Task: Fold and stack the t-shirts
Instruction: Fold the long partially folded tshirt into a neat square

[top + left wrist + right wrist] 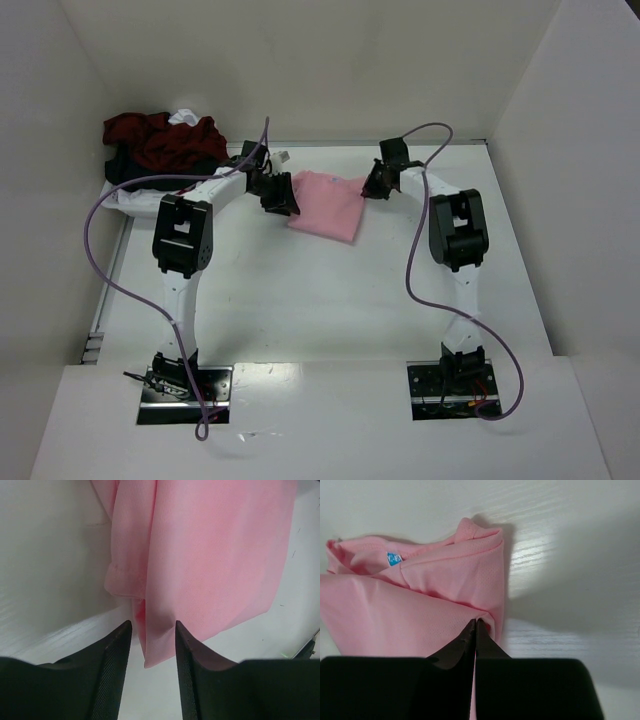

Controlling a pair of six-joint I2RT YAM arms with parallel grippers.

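The light pink t-shirt lies folded on the white table at the back centre. My left gripper is at its left edge, jaws open, with a hanging corner of the pink shirt between the fingertips but not pinched. My right gripper is at the shirt's right edge, shut on a fold of the pink cloth; a small blue neck label shows near the collar. A pile of dark red, black and white shirts sits at the back left.
White walls enclose the table on the left, back and right. Purple cables loop from both arms. The pile of shirts rests on something white at the back left corner.
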